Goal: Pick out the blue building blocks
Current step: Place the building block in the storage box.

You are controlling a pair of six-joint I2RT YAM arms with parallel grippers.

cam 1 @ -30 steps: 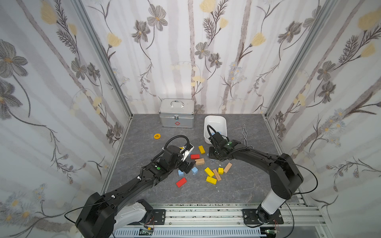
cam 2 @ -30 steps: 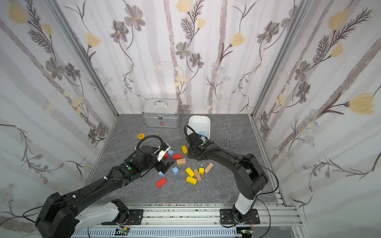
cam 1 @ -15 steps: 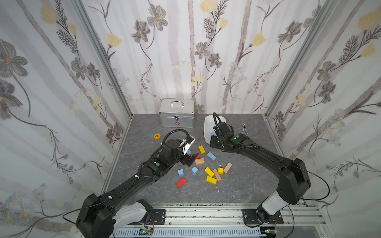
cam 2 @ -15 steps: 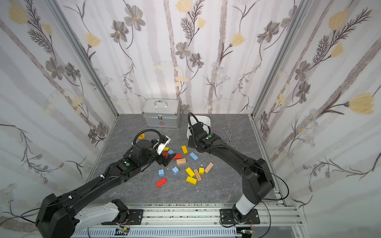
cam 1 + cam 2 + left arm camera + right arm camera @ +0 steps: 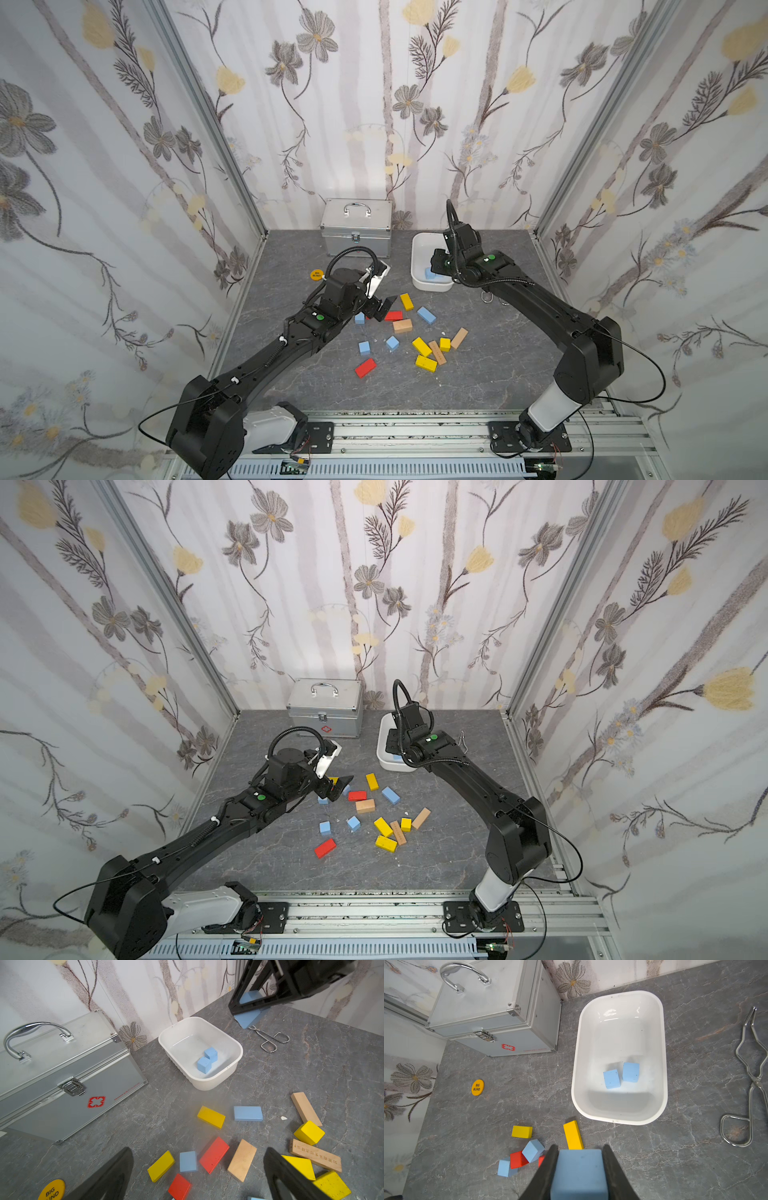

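The right gripper (image 5: 579, 1152) holds one blue block (image 5: 579, 1174) tight between its two fingers (image 5: 548, 1167), up in the air by the white tub (image 5: 576, 1076) near the back edge of the table (image 5: 478, 374). Two blue cubes (image 5: 612, 1078) sit side by side in the tub. The left gripper (image 5: 380, 308) is wide open and holds nothing — it hangs over the middle of the table, where a long blue brick (image 5: 426, 315) and a few small blue blocks (image 5: 364, 347) lie among the red, yellow and wood blocks (image 5: 422, 346).

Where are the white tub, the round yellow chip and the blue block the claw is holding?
white tub (image 5: 618, 1105): right wrist view, bare inner wall
yellow chip (image 5: 477, 1087): right wrist view, middle of face
blue block (image 5: 579, 1174): right wrist view, face toward camera
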